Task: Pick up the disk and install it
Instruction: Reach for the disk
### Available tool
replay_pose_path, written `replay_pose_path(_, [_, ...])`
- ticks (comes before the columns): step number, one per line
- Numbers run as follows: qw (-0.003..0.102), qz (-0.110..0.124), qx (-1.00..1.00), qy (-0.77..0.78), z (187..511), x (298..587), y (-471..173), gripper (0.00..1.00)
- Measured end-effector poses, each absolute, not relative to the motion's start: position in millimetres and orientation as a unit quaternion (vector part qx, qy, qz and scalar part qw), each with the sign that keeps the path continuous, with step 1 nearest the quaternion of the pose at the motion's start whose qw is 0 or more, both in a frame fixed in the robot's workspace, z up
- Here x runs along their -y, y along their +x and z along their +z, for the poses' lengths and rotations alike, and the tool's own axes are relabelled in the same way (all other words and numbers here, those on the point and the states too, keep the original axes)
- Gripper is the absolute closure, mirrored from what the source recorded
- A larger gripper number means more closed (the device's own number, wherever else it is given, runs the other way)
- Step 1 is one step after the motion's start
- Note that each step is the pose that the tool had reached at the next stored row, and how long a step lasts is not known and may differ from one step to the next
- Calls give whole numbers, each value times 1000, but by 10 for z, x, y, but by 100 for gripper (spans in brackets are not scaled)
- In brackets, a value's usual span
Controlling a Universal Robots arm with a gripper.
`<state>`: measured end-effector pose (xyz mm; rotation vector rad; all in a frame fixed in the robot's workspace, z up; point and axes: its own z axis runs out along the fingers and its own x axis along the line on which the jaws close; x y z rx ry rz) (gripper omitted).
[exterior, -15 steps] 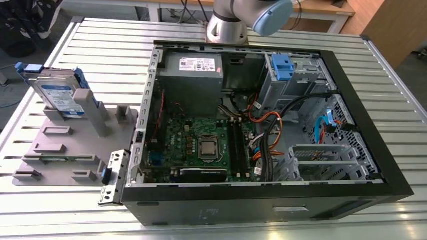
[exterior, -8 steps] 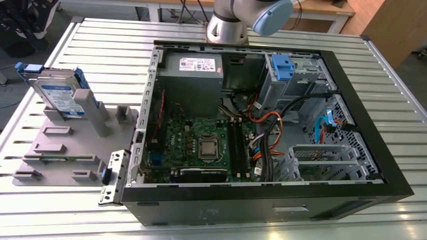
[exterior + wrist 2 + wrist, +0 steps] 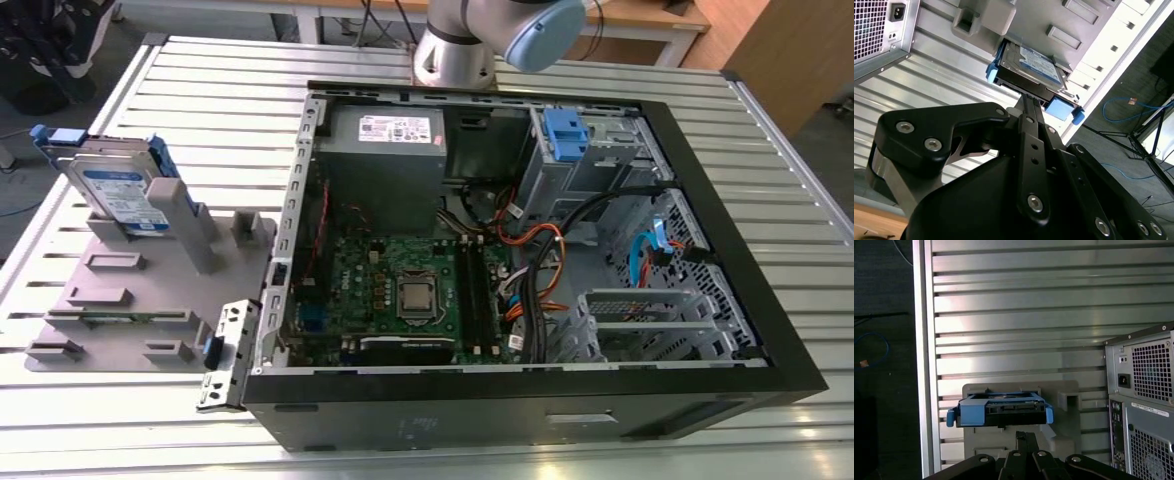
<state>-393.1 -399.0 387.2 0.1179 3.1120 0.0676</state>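
The gripper (image 3: 1028, 102) is seen in both wrist views with its fingers (image 3: 1021, 442) pressed together and nothing held between them. It is lined up with the disk (image 3: 1001, 410) but is apart from it. The step in hand is judged to be the approach for the pick.

The disk is stood on edge in a grey fixture (image 3: 120, 300) on the slatted table (image 3: 534, 60), at the exterior view's left, well apart from the open computer case (image 3: 747, 300). Its connector end is turned toward the wrist, with blue rails (image 3: 971, 415) along both sides.

For a sound grasp, the fingers would have to be spread before they are brought over the disk. The pads are best placed on the flat metal faces, centred between the rails (the rails are probably needed free for sliding into a bay). A lift straight along the fixture's slot is advised, so that the disk is not wedged or tipped.

Farther off, inside the case, a silver cage with a blue latch (image 3: 567, 140) is seen beside the power supply (image 3: 387, 135). Loose cables (image 3: 561, 240) are draped just below the cage and could snag a carried disk.
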Motion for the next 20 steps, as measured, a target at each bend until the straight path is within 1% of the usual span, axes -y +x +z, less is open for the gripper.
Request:
replay_pose_path(8, [13,22,-999,38,3845,3990,-3935,89])
replay_pose_path(20, [13,22,-999,38,3666,3990,-4037,89])
